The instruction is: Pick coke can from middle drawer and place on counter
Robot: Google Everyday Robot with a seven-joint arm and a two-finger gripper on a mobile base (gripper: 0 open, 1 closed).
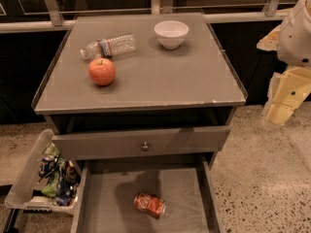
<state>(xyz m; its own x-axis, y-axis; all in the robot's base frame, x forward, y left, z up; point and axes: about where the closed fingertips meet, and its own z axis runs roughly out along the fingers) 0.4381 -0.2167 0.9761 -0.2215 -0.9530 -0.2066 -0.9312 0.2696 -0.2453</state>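
Note:
The coke can [149, 205] is red with white lettering and lies on its side on the floor of the open middle drawer [107, 203], near its centre. The counter [160, 76] is the flat grey cabinet top above it. My gripper [286, 98] hangs at the far right, beside the counter's right edge and off the cabinet, well above and to the right of the can. It holds nothing that I can see.
On the counter stand a red apple [102, 71], a plastic water bottle [109, 46] lying on its side and a white bowl [171, 33]. The upper drawer front with a round knob [145, 146] juts out above the middle drawer. A clear bin of packets [46, 178] sits on the floor at left.

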